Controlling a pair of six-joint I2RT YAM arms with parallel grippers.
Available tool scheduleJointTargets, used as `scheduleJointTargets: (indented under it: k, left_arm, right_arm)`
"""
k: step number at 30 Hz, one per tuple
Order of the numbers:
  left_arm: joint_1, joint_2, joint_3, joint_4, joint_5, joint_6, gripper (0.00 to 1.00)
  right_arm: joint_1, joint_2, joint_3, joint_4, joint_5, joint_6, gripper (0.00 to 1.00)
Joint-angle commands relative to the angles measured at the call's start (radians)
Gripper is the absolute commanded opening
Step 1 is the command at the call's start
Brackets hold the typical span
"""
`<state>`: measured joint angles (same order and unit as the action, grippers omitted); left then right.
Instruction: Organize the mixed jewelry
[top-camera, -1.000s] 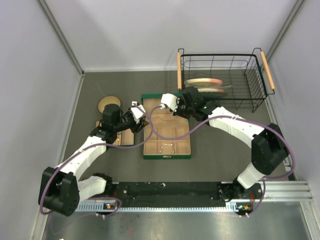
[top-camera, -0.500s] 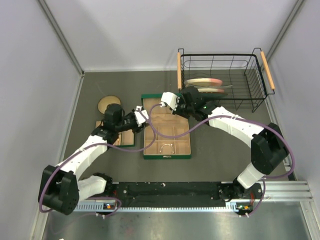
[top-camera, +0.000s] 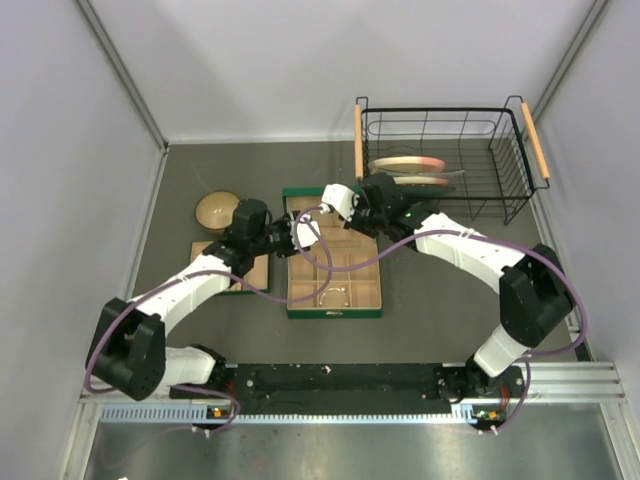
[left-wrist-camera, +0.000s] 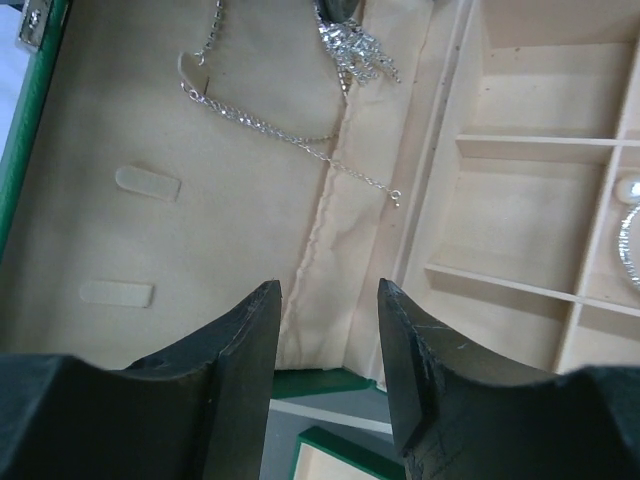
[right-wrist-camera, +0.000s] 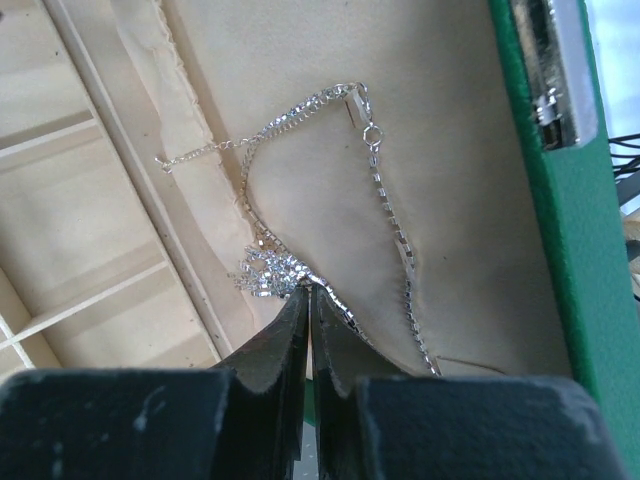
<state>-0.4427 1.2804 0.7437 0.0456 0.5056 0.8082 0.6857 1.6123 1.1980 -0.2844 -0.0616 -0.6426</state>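
Two arms reach in from the near edge, both bent toward the middle of the table. One black wire basket (top-camera: 512, 180) stands at the far right with two plates (top-camera: 405, 164) inside. One green box (top-camera: 333, 312) lies open between the arms, and one round wooden bowl (top-camera: 216, 210) sits to its left, just behind the left wrist.

One thin silver bracelet hoop (top-camera: 333, 295) rests in a near compartment of the box. One fine silver chain necklace (right-wrist-camera: 385, 215) is strung across the padded beige panel at the box's far end.

The left arm stretches rightward, and the left gripper (left-wrist-camera: 328, 295) hangs over that panel with its jaws parted and nothing between them. The chain lies ahead of its fingertips, apart from them. The right arm elbows out wide and comes in from the right. The right gripper (right-wrist-camera: 308, 295) points down with its jaws pinched together on the necklace, beside a small glittering cluster.
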Motion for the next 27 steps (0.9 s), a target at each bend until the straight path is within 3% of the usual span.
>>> scheduleJointTargets:
  k: [1, 27]
  left_arm:
    - [-0.017, 0.042, 0.069, 0.034, -0.050, 0.058, 0.49]
    - [-0.088, 0.207, 0.149, 0.016, -0.142, 0.174, 0.45]
  right_arm:
    - [0.014, 0.001, 0.023, 0.025, 0.005, 0.012, 0.04]
    - [0.015, -0.017, 0.005, 0.025, -0.007, 0.020, 0.04]
